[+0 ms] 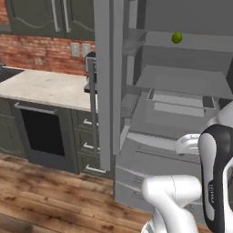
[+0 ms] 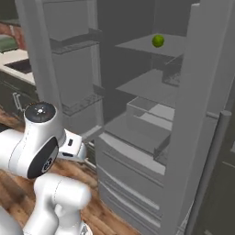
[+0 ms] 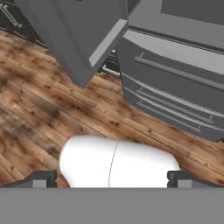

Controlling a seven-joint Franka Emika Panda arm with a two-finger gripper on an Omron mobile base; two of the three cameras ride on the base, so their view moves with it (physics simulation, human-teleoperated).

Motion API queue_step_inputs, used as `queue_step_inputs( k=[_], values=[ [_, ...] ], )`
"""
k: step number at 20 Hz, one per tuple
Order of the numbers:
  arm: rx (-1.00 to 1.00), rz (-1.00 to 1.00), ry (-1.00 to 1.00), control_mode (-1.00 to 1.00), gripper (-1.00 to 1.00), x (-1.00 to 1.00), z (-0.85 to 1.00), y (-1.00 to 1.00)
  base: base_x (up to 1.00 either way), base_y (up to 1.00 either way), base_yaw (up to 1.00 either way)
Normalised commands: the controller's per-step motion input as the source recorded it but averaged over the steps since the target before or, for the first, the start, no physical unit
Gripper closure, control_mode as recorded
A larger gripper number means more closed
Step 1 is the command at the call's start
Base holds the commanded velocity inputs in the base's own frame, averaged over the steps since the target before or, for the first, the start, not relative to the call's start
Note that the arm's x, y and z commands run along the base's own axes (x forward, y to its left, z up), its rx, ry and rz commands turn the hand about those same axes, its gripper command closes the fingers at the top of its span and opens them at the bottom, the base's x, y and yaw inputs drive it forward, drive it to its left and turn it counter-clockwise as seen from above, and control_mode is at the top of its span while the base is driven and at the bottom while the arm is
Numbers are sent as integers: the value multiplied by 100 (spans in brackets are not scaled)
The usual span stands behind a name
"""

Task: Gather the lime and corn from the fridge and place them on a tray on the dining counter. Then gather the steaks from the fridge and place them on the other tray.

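Left base view shows the lime (image 1: pixel 177 37) resting alone on an upper shelf of the open fridge (image 1: pixel 173 118), with the wall counter (image 1: pixel 45 88) beside it, while the hand view instead looks down at the wooden floor (image 3: pixel 39 113) with the gripper (image 3: pixel 112 179) spread wide, holding nothing.

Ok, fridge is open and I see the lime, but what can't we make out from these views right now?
- Corn and steaks: none visible on the fridge shelves; the open door in the right base view hides the right part of the interior.
- Lime is small, its shelf cut by the right edge in the left base view.
- Gripper: fingertips barely show at the hand view's bottom, spread wide apart.
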Motion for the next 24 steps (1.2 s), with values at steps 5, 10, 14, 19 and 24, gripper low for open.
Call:
queue_step_inputs(
  k=[5,10,14,19,24],
  values=[
    [0,0,0,100,-100,0,0,0,61,8,-44],
    [0,0,0,100,-100,0,0,0,61,26,-48],
    [0,0,0,100,-100,0,0,0,57,14,-44],
    [0,0,0,100,-100,0,0,0,62,19,-38],
    [0,0,0,100,-100,0,0,0,71,36,-29]
  ],
)
